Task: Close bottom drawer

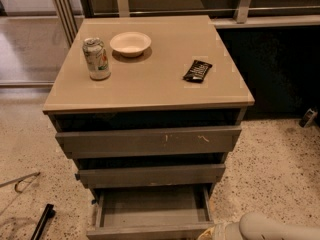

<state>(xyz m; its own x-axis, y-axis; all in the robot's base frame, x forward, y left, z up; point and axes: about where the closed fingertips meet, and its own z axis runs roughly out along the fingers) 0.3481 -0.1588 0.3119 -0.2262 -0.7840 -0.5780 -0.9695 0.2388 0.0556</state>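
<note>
Bottom drawer [152, 210] stands pulled out, a shallow grey box (plain front panel); the gripper [214, 232] is at its front right corner, and I cannot tell its state.

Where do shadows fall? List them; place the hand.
Camera view: bowl and can cast short shadows on the cabinet top; dark shade fills gaps above the top drawer and middle drawer; the bottom drawer is shaded at its back and right side; the hand sits at the bottom-right edge.
</note>
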